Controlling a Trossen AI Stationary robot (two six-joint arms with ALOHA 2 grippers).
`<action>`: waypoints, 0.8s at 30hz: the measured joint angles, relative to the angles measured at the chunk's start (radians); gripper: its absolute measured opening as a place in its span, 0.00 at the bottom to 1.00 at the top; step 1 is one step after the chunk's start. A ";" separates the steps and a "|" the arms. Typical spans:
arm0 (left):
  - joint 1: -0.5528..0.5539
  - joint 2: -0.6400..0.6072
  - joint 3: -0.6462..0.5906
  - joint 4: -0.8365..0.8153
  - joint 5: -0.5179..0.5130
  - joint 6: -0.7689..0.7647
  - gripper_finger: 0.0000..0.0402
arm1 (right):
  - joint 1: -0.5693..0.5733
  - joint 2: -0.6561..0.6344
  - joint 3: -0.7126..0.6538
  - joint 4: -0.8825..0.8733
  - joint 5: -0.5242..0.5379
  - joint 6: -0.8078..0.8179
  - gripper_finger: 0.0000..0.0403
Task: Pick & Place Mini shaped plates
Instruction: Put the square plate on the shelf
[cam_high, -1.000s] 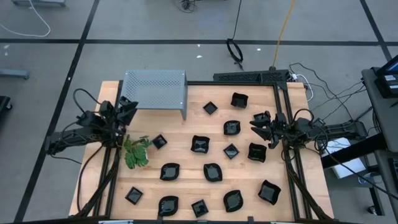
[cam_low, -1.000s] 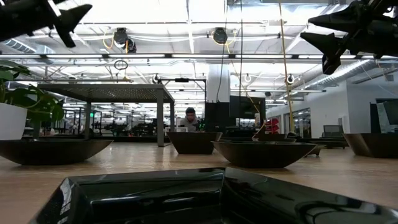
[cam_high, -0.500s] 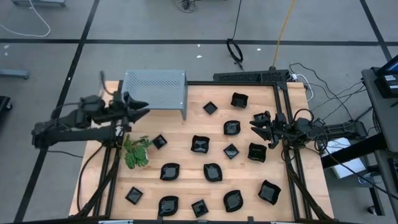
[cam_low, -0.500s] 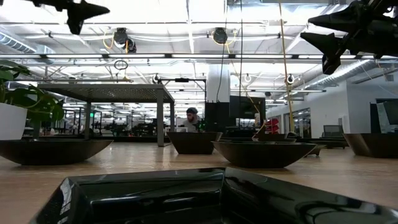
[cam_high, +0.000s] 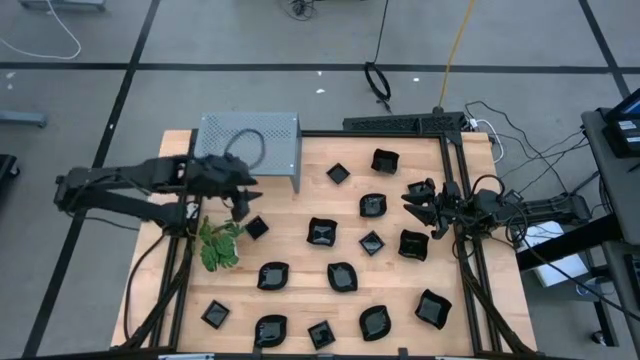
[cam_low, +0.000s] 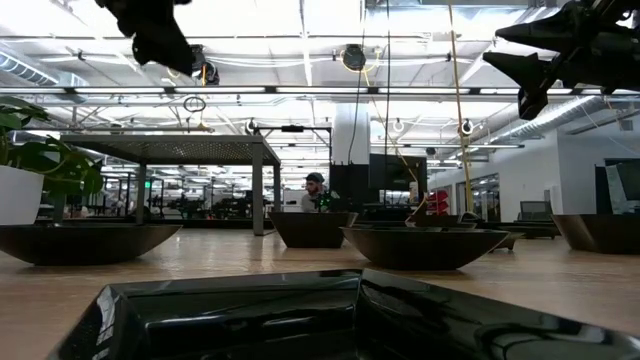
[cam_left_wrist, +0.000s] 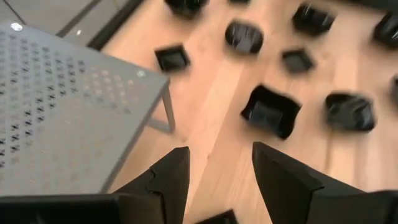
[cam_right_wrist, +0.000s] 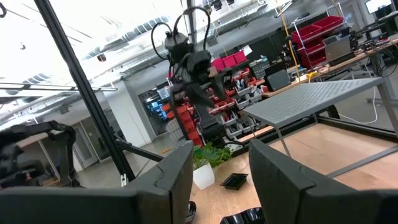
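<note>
Several mini shaped plates, glossy black, lie spread over the wooden table (cam_high: 290, 250): a small square one (cam_high: 256, 227), a petal-like one (cam_high: 322, 232), a rounded one (cam_high: 342, 276). My left gripper (cam_high: 242, 204) hangs open and empty above the table beside the shelf's front edge, just short of the small square plate. In the left wrist view its fingers (cam_left_wrist: 171, 177) frame bare wood, with the petal-like plate (cam_left_wrist: 271, 111) further ahead. My right gripper (cam_high: 406, 197) waits open and empty above the table's right side, near a plate (cam_high: 412, 244).
A grey perforated shelf (cam_high: 250, 142) stands at the back left, one leg (cam_left_wrist: 168, 112) close to my left gripper. A green plant (cam_high: 218, 245) in a white pot sits near the left edge. A black frame (cam_high: 405, 124) borders the back right. A person (cam_low: 315, 190) is far behind.
My left arm has swung from the table's left edge rightward past the shelf's front, its gripper now over the table. The right arm has not moved.
</note>
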 joint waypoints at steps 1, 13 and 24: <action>-0.018 0.024 0.000 -0.007 -0.011 -0.010 0.45 | 0.000 0.000 0.000 0.000 0.000 0.000 0.36; -0.157 0.349 0.000 0.003 -0.096 -0.187 0.45 | 0.000 0.000 0.000 0.000 0.000 0.000 0.36; -0.183 0.619 -0.001 -0.061 0.035 -0.420 0.45 | 0.000 0.000 0.000 0.000 0.000 0.000 0.36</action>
